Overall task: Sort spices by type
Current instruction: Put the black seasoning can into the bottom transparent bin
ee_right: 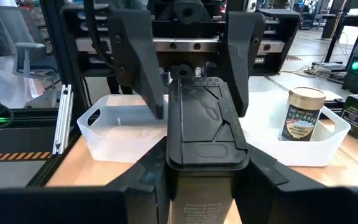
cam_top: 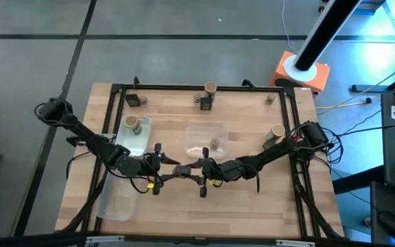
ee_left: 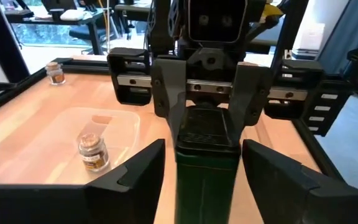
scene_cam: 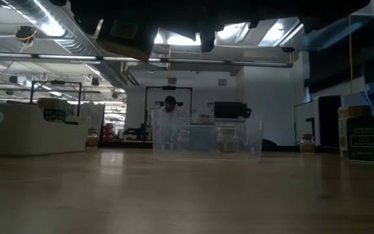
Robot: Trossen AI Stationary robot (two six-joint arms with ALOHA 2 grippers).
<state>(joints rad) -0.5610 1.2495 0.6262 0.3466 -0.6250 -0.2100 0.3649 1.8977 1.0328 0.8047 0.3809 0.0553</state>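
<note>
Right wrist view shows the right tool clamped on the dark packet above mid worktop, while the left tool, jaws half apart, straddles its other end; I judge the right must release only after the left closes firmly.
</note>
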